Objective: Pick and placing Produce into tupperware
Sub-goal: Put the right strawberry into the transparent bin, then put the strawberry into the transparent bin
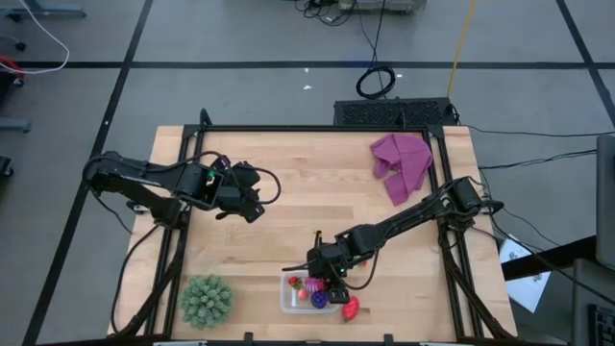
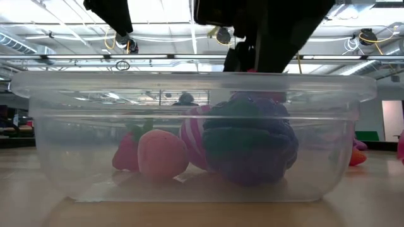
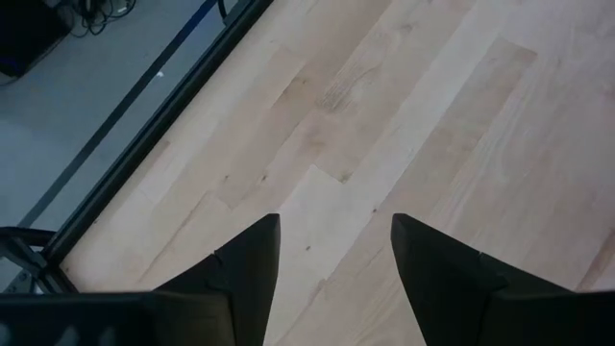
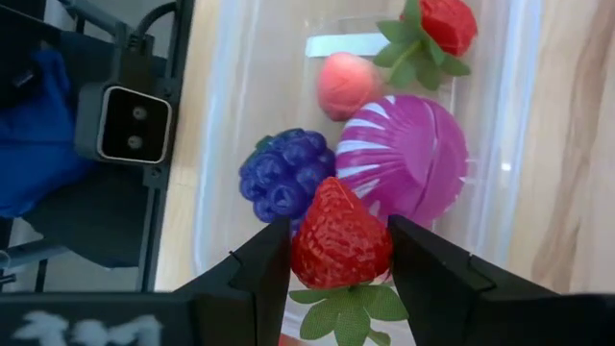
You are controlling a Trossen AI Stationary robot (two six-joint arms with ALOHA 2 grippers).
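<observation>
High view: right gripper [image 1: 327, 287] low over the small clear plastic rectangular tupperware box [image 1: 289, 301] near the front edge of the pale wooden surface [image 1: 307, 202], arm reaching in from the right rail. Just beside the box's right end, on the wood, one red toy strawberry [image 1: 351, 308] lying outside. Spiky green ball [image 1: 206, 300] to the left of the box, apart from it. Crumpled purple cloth [image 1: 403, 163] far back on the right. Left gripper [image 1: 252, 204] waiting over bare wood at the left, well apart from the box.

Right wrist view: jaws closed part-way on a red toy strawberry with green leaves [image 4: 340, 240], one dark finger pressed to each side of it, held above the box. Below in the box: a dark purple grape bunch [image 4: 283, 173], a magenta ball with white stripes [image 4: 404, 159], a small pink-red piece [image 4: 348, 85] and another red strawberry with a green top [image 4: 444, 24] at the far end.

Left wrist view: jaws part open, nothing between them, only wood planks below.

Low view: box seen side-on, resting flat; grape bunch [image 2: 252, 142], striped ball [image 2: 192, 135], pink-red piece [image 2: 162, 154] and a red strawberry [image 2: 126, 151] crowded together on its floor, dark arm parts hanging above the rim.
</observation>
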